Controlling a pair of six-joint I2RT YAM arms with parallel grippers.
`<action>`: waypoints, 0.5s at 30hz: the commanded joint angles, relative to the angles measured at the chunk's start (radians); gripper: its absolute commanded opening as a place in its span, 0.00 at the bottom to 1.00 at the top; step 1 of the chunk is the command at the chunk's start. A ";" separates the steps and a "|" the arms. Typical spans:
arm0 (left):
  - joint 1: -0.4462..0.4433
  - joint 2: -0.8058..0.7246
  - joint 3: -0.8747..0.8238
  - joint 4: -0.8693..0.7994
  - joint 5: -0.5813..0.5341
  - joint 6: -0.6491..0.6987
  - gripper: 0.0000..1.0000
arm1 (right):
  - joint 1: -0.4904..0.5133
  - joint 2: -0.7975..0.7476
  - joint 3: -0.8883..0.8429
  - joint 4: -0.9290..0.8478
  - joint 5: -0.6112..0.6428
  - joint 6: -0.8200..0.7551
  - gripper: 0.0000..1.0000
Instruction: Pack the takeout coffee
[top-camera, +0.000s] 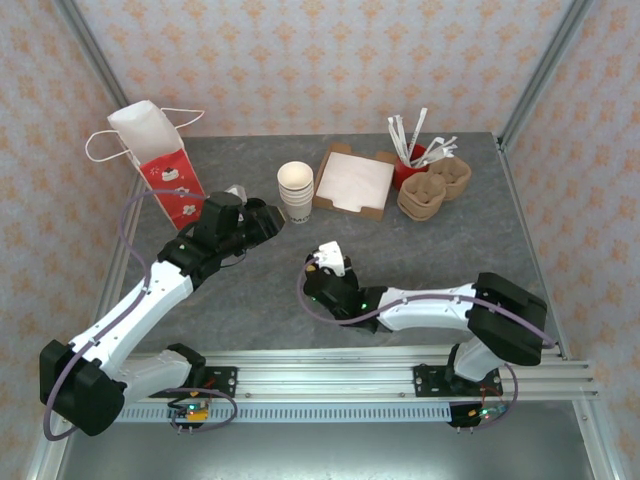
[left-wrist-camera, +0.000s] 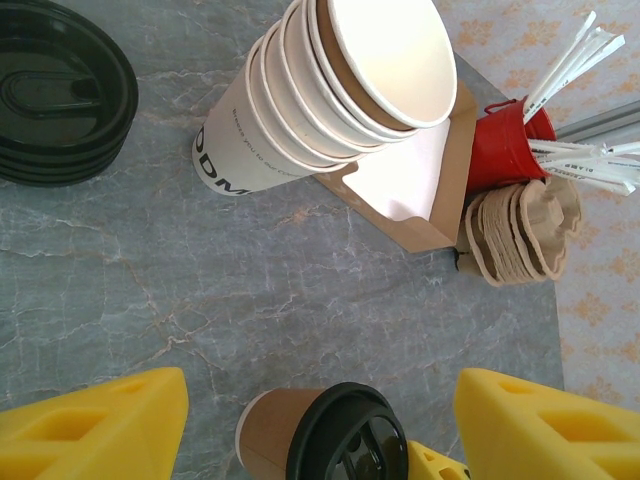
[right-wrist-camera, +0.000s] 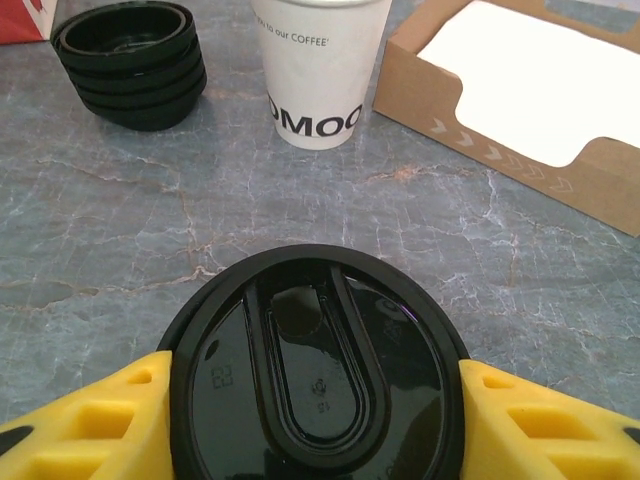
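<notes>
The takeout coffee (right-wrist-camera: 315, 370), a tan cup with a black lid, stands on the grey table between my right gripper's (right-wrist-camera: 315, 410) yellow fingers (right-wrist-camera: 90, 430), which press on both sides of the lid. In the left wrist view the takeout coffee (left-wrist-camera: 275, 430) shows at the bottom edge, below my left gripper (left-wrist-camera: 320, 400). The left gripper's yellow fingers (left-wrist-camera: 95, 425) stand wide apart with nothing between them. In the top view the left gripper (top-camera: 266, 219) points toward the right gripper (top-camera: 324, 266) at mid-table.
A red-and-white gift bag (top-camera: 152, 160) stands at the back left. A stack of lidless cups (top-camera: 295, 190), a brown napkin box (top-camera: 354, 180), a red bucket of stirrers (top-camera: 411, 160) and pulp cup carriers (top-camera: 433, 188) line the back. A stack of black lids (right-wrist-camera: 130, 60) sits beside the cups.
</notes>
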 joint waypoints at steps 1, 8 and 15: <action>0.011 -0.020 0.007 -0.003 -0.011 0.022 0.72 | -0.021 0.026 0.016 -0.300 -0.108 0.002 0.60; 0.012 -0.026 0.004 -0.008 -0.014 0.029 0.72 | -0.053 0.014 0.103 -0.371 -0.147 0.006 0.67; 0.012 -0.029 0.011 -0.015 -0.020 0.042 0.72 | -0.060 0.008 0.178 -0.433 -0.151 0.019 0.72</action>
